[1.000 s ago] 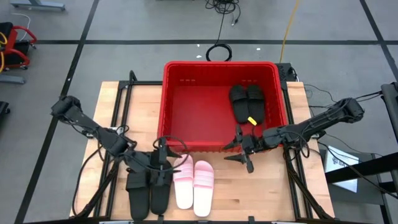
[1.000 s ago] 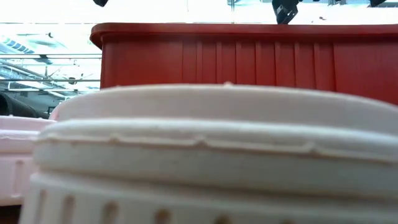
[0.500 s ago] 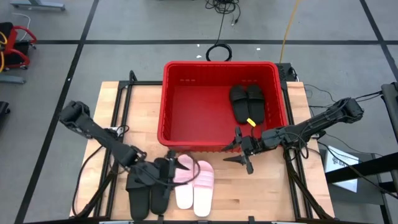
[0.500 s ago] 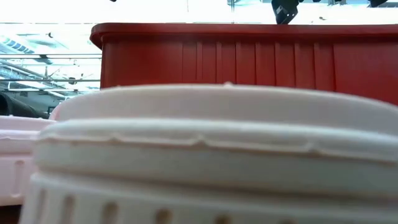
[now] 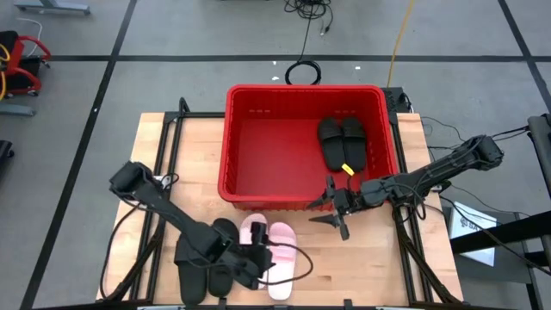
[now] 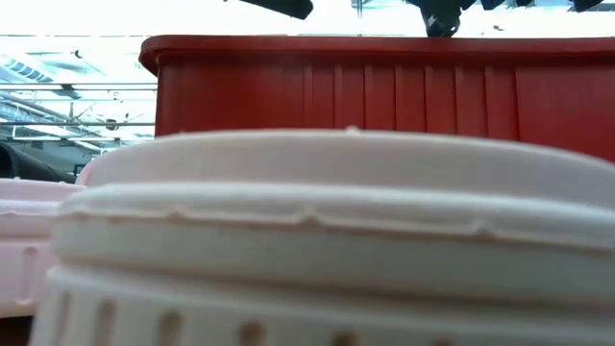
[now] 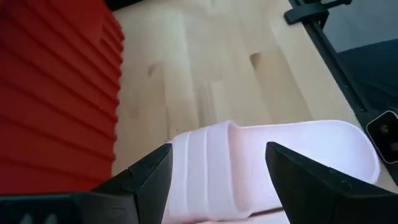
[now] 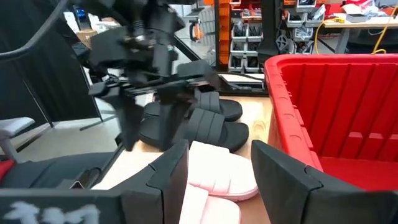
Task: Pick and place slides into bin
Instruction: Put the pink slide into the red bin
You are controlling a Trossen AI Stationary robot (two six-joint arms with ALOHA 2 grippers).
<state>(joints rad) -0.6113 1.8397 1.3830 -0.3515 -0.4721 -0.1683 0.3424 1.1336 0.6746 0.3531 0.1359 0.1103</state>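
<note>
From above, a wooden desk (image 5: 172, 155) on grey floor carries the red bin (image 5: 258, 194). The left claw (image 5: 258, 258) hovers wide over the pink slides (image 5: 282, 239). The right claw (image 5: 331, 209) waits, spread, beside the bin's front corner.

Left wrist view: a pink slide (image 7: 261, 162) lies between the parted fingers (image 7: 149, 180).

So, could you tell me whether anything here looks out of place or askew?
Nothing stands out. Two black slides lie neatly in the bin; the pink pair and the other black slides sit on the table, the left gripper over them.
</note>
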